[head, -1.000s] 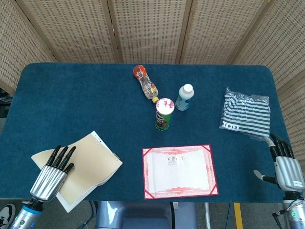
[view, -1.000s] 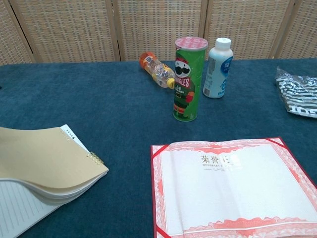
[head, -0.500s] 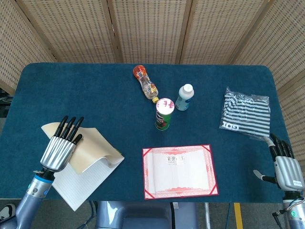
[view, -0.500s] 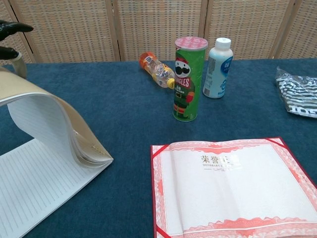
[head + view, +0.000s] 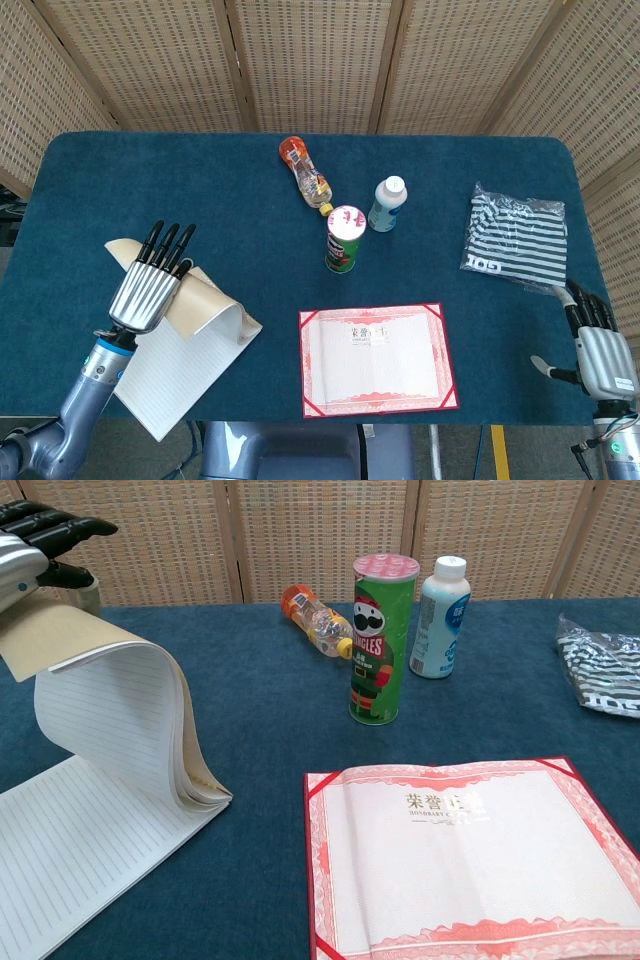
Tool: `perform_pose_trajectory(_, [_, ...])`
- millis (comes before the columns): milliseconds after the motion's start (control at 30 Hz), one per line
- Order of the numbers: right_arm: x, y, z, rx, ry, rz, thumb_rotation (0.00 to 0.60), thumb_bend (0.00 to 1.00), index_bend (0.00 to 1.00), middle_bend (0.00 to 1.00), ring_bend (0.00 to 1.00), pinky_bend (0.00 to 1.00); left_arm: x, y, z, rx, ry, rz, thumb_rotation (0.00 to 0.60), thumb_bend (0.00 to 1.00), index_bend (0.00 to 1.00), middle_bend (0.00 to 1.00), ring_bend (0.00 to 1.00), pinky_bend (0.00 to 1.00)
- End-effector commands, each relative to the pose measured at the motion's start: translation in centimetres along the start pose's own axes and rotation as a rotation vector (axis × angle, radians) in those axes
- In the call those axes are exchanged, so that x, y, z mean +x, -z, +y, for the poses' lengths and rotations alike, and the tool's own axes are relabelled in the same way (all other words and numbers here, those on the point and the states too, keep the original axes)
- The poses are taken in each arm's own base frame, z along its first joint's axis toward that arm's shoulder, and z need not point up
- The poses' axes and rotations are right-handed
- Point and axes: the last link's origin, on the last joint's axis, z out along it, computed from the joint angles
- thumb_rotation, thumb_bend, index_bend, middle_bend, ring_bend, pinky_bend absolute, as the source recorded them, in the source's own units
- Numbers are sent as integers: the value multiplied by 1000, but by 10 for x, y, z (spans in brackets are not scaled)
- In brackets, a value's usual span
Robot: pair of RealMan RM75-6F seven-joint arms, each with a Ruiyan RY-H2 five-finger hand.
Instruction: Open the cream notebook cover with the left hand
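Observation:
The cream notebook cover is lifted and curls over to the left with a bundle of pages under it. A lined page lies bare on the blue table below. My left hand holds the raised edge of the cover from above, fingers stretched out, high over the table at the front left. In the chest view the left hand shows at the top left corner. My right hand is held above the table's front right edge, fingers apart, holding nothing.
A red-bordered certificate lies open at the front centre. Behind it stand a green Pringles can and a white bottle; a yellow-capped bottle lies on its side. A bagged striped cloth sits at the right.
My left hand has risen and moved away from the front edge with the cover, folding it and several pages over. The lined page underneath now shows. The right hand has stayed still.

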Motion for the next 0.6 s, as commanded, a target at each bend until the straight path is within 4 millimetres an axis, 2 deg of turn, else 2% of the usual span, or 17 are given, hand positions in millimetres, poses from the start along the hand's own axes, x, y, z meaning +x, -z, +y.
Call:
perform_pose_trajectory(33, [0,0,0,0,-1,-1,600,52,30,0,0,0,-4,-13,3,5,-9,8,600,678,824,0,0,0])
perform_pose_trajectory(200, [0,0,0,-2,-9,-4,600,53,30,0,0,0,-7,-34,4,19,-24,32,600,676,824,0,0,0])
perform_pose_trajectory(600, [0,-1,0,-4,-22,-11,600,52,30,0,0,0,-15,-70,6,36,-37,52,600,668,824,0,0,0])
